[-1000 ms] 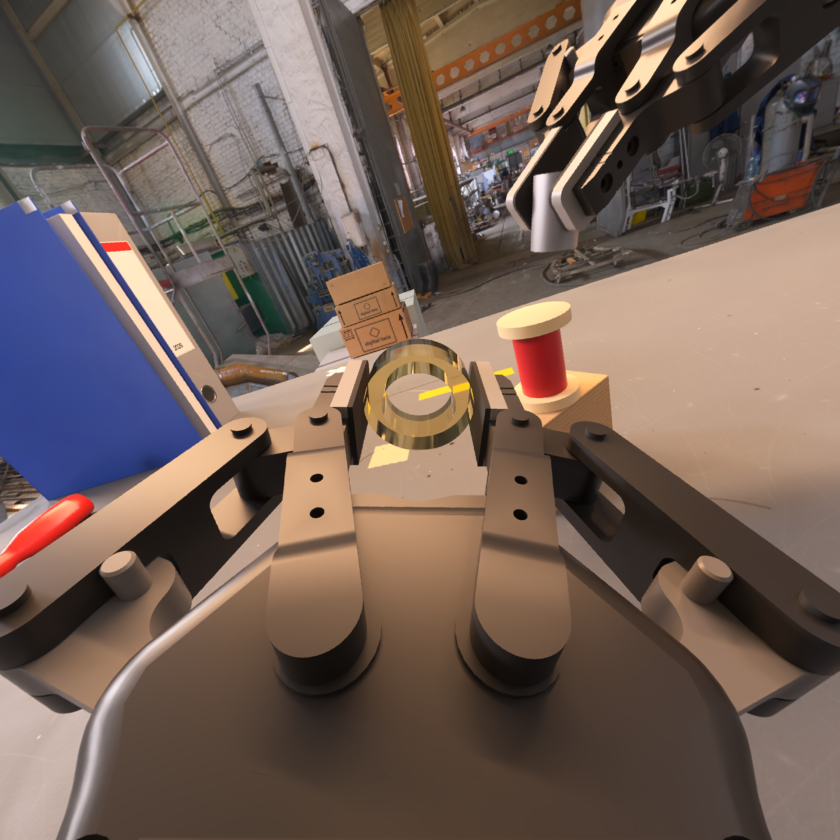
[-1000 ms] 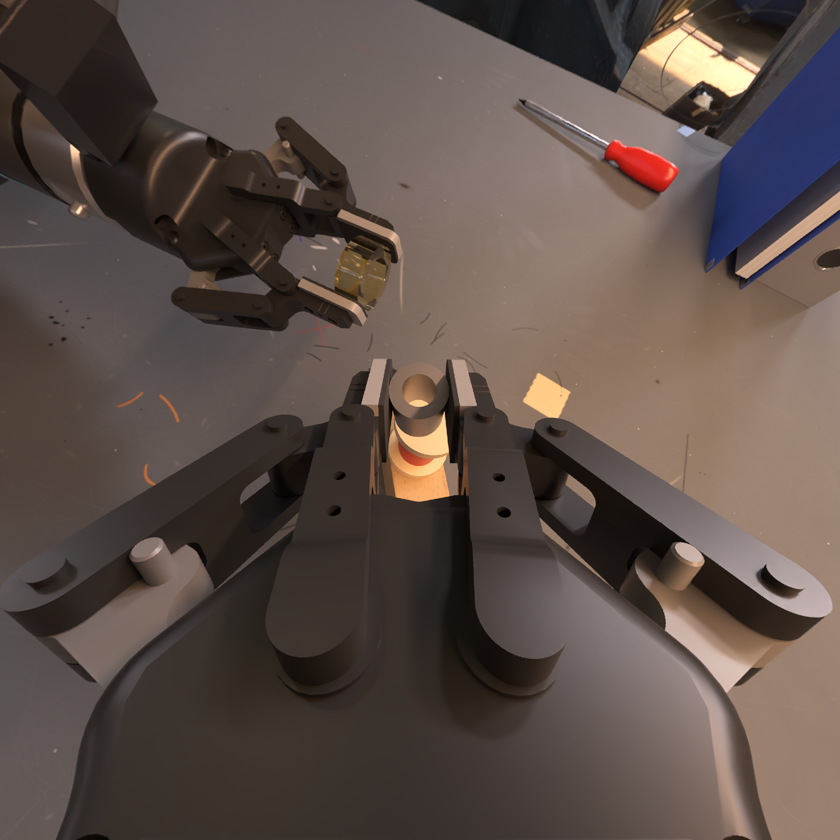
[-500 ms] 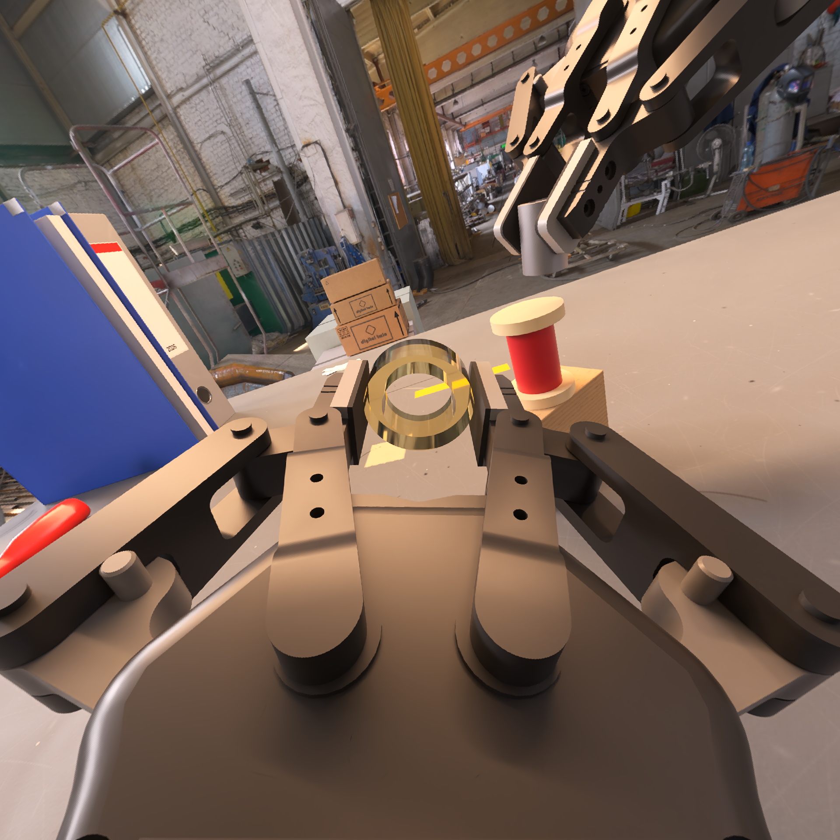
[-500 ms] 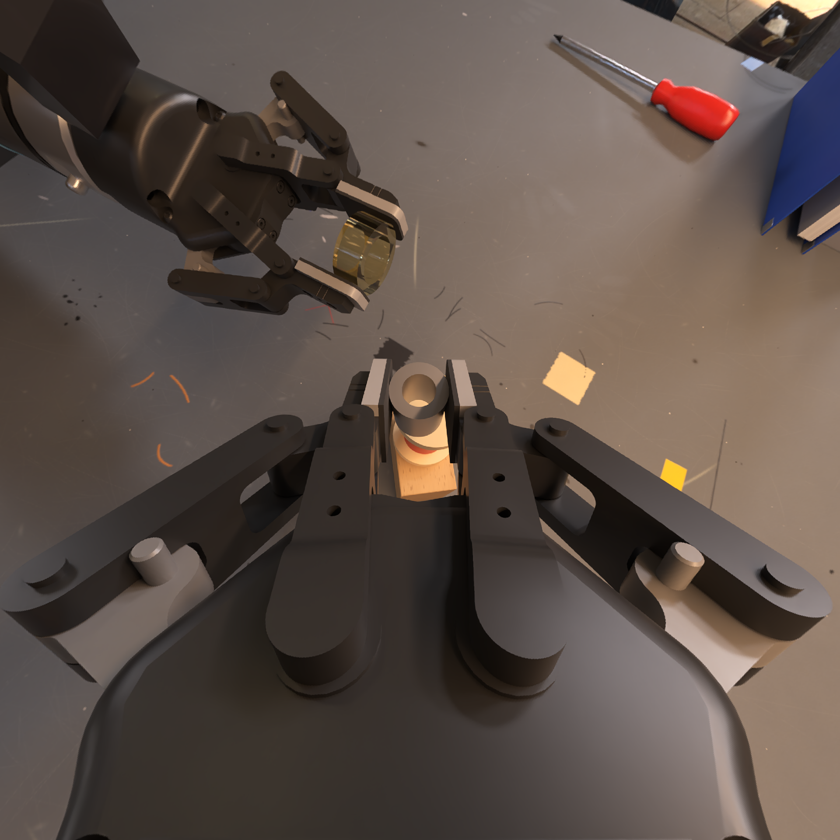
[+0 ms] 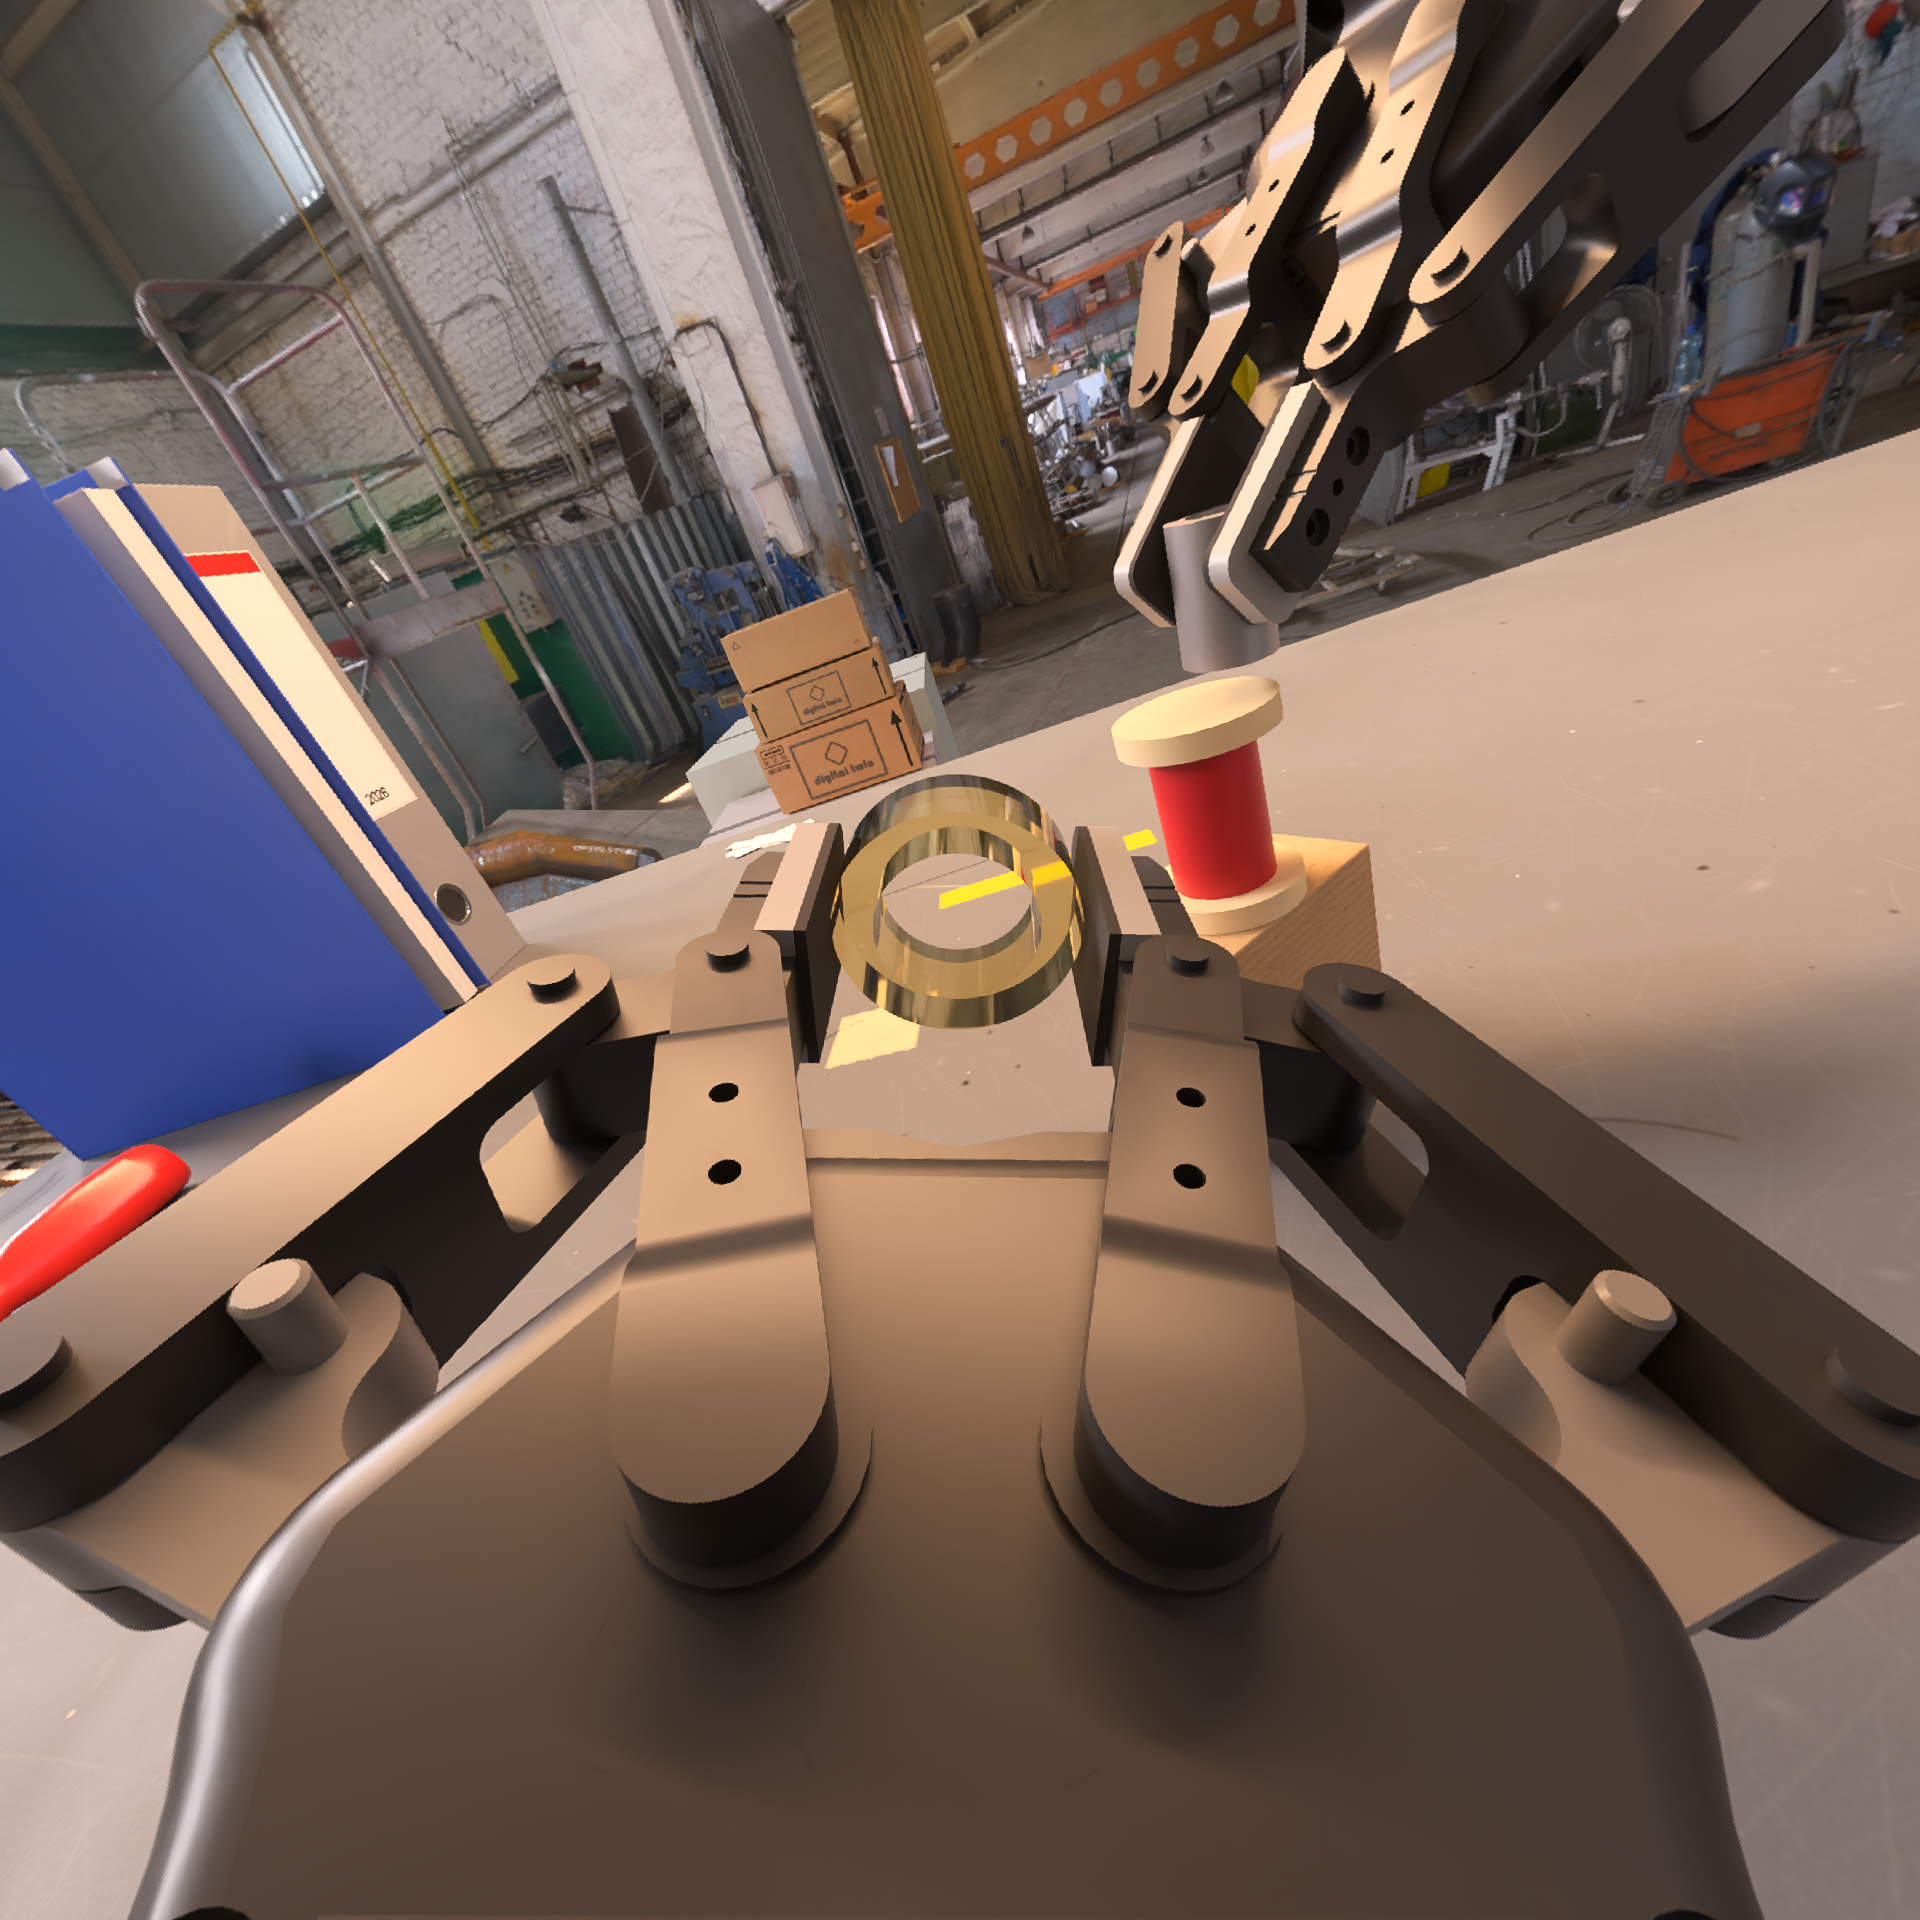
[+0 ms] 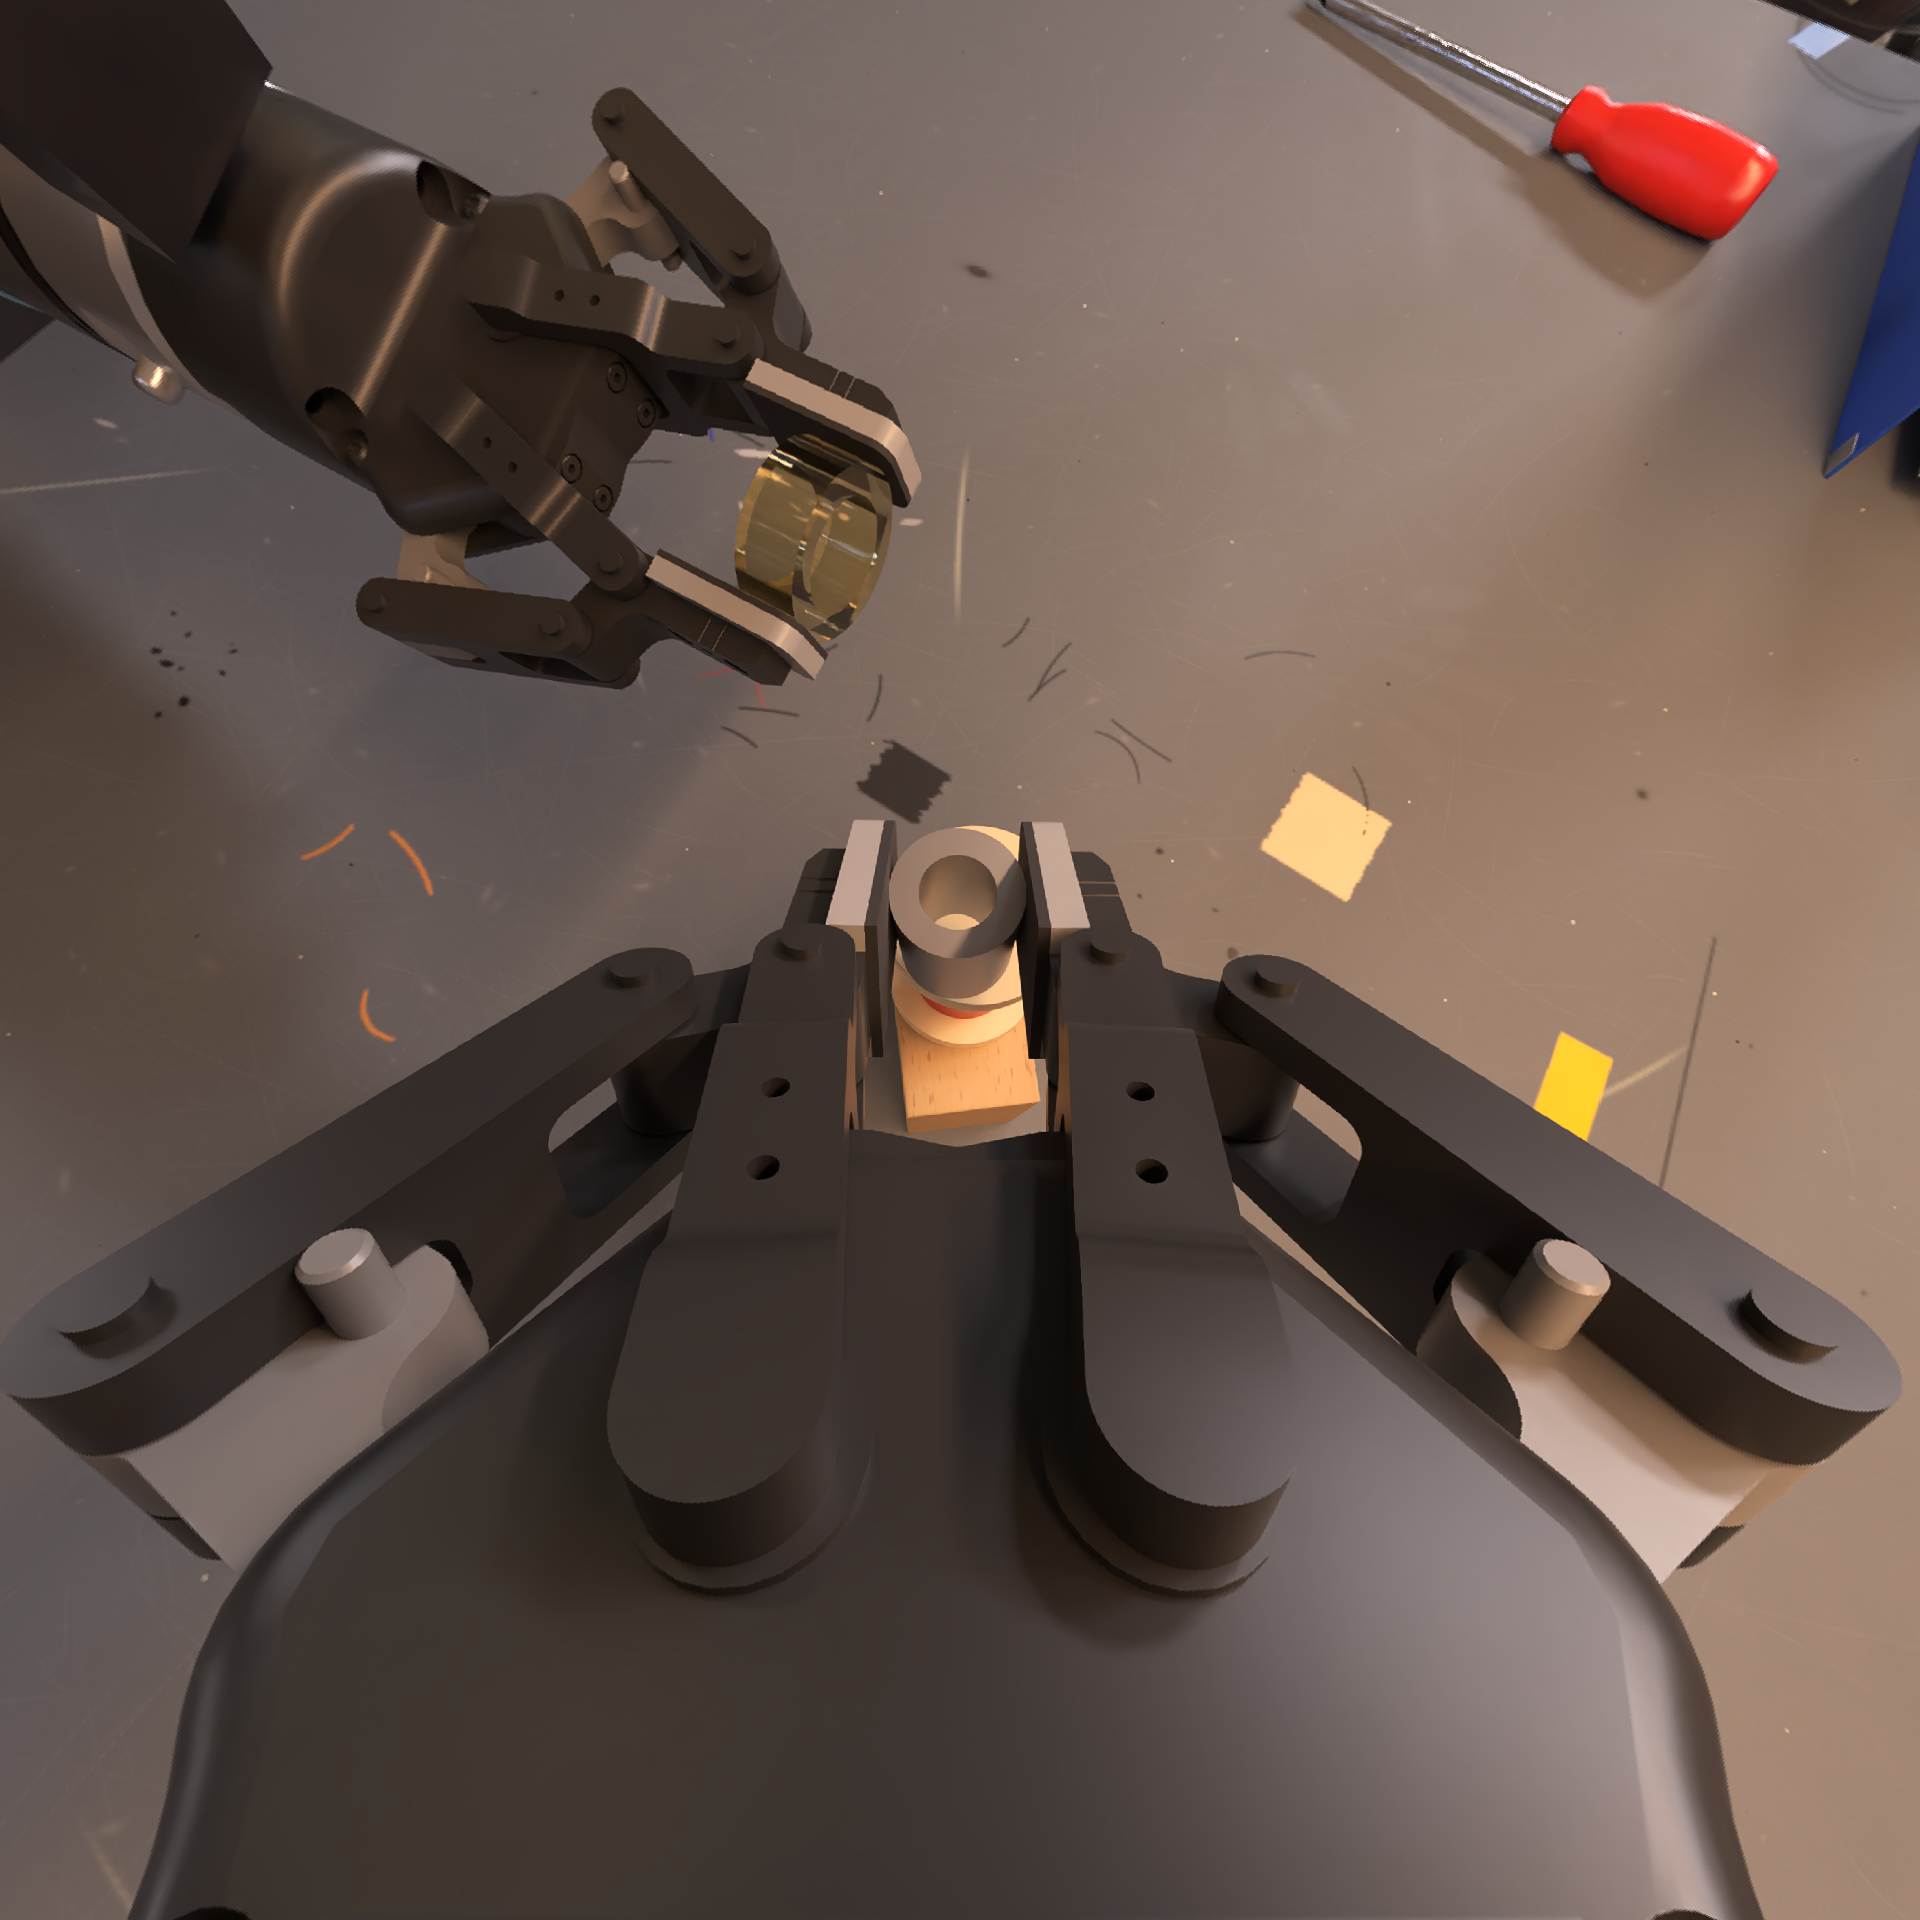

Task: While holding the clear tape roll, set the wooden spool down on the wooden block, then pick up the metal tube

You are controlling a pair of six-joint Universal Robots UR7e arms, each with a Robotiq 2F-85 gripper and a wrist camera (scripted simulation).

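My left gripper point(image 5: 956, 914) is shut on the clear, yellowish tape roll point(image 5: 956, 902) and holds it above the table; it also shows in the right wrist view point(image 6: 831, 561) with the roll point(image 6: 816, 545). The wooden spool point(image 5: 1210, 805) with red thread stands upright on the wooden block point(image 5: 1309, 914). My right gripper point(image 6: 956, 894) is shut on the grey metal tube point(image 6: 951, 920) and holds it upright just above the spool, whose rim point(image 6: 961, 1023) and block point(image 6: 966, 1086) show beneath it. In the left wrist view the tube point(image 5: 1210, 613) hangs over the spool's top.
Blue binders point(image 5: 177, 831) stand at the left. A red-handled screwdriver point(image 6: 1652, 166) lies near them, also at the left wrist view's edge point(image 5: 83, 1216). Yellow point(image 6: 1574, 1081) and pale point(image 6: 1325, 836) paper squares lie on the grey table point(image 6: 1351, 468).
My right gripper with the tube has moved toward and down over the spool, closer to the left gripper. The left gripper and tape roll have moved only slightly.
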